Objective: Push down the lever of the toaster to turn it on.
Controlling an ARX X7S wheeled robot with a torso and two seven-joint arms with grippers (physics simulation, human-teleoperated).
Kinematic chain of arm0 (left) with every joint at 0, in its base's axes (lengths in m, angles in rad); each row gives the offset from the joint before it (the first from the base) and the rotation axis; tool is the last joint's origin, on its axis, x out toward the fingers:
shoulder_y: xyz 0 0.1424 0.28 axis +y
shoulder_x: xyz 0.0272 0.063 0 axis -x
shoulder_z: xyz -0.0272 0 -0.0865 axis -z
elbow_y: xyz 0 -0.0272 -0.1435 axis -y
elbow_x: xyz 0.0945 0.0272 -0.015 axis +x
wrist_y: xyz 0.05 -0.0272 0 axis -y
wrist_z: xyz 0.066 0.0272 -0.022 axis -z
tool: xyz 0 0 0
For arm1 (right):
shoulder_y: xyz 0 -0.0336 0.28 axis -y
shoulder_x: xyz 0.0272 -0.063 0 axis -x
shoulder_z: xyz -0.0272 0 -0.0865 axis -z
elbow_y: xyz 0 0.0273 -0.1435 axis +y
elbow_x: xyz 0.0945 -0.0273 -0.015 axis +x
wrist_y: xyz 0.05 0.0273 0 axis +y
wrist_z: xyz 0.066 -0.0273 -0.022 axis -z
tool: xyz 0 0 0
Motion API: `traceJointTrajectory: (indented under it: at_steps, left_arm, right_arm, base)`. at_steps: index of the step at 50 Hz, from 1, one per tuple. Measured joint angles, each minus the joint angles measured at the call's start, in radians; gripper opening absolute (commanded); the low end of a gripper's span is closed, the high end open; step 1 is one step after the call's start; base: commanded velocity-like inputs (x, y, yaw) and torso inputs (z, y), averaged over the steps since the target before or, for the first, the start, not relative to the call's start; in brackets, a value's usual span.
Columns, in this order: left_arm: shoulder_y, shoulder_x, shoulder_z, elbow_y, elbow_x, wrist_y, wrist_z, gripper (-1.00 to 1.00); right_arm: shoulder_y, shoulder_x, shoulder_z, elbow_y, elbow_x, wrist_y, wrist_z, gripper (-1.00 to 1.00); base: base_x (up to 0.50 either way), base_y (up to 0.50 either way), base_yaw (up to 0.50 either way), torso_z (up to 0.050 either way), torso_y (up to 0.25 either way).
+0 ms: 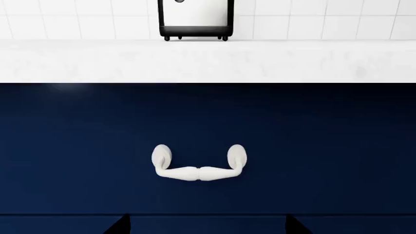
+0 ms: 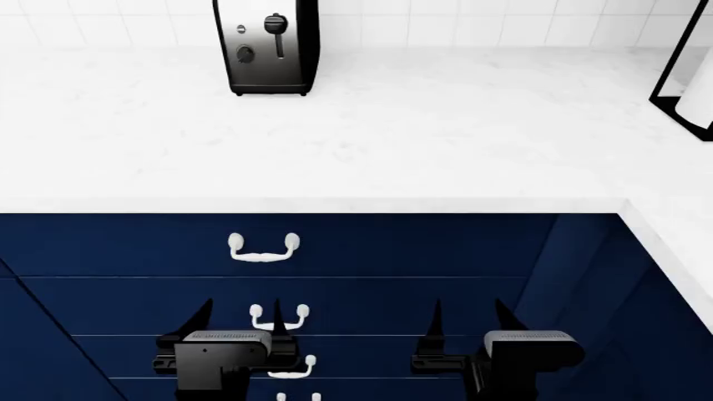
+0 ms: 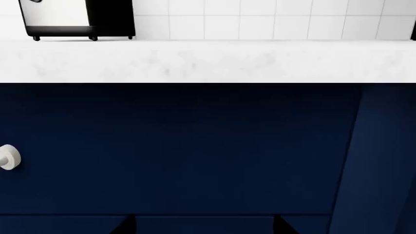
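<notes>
- The toaster point(image 2: 266, 46) stood at the back of the white countertop point(image 2: 368, 142), near the tiled wall point(image 2: 468, 21), left of centre in the head view.
- Its shiny end face looked toward the robot, and there was the lever point(image 2: 275, 24), a small black tab sitting high on its vertical slot.
- Just below and to the side of the lever sat the round black dial point(image 2: 245, 53).
- The left gripper point(image 2: 236, 322) hung low in front of the navy drawer fronts point(image 2: 423, 246), its two dark fingertips spread apart and holding nothing.
- The right gripper point(image 2: 466, 317) sat at the same height, fingers likewise parted and empty.
- Both grippers were well apart from the toaster, below the counter's edge.
- From the left wrist view, the toaster's lower body and feet point(image 1: 196, 22) showed straight ahead on the counter, with a white drawer handle point(image 1: 198, 163) centred on the blue panel beneath.
- From the right wrist view, the toaster point(image 3: 77, 19) sat off toward one corner of the frame, only its base visible.
- At the head view's far right edge, a black-framed object point(image 2: 685, 71) stood on the counter, cut off too much to identify.
- More white handles point(image 2: 264, 248) ran down the drawer stack by the left arm.
</notes>
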Motion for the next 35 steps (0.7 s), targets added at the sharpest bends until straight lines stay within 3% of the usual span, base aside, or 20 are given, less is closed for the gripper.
traceJointTrajectory:
  at_steps: [10, 21, 35]
  left_arm:
    - [-0.006, -0.021, 0.022, -0.003, -0.026, -0.007, -0.014, 1.0]
    - [-0.04, -0.053, 0.048, 0.054, -0.07, -0.08, -0.016, 1.0]
    - [-0.189, -0.11, 0.051, 0.216, -0.15, -0.332, -0.007, 1.0]
  right_arm:
    - [0.004, 0.02, -0.02, 0.011, 0.02, -0.002, 0.026, 1.0]
    - [0.031, 0.054, -0.041, -0.009, 0.04, 0.034, 0.048, 1.0]
    - [0.162, 0.117, -0.046, -0.098, 0.059, 0.186, 0.052, 1.0]
  base:
    - [0.0, 0.0, 0.0, 0.003, 0.0]
    - [0.0, 0.0, 0.0, 0.05, 0.0]
    - [0.0, 0.0, 0.0, 0.05, 0.0]
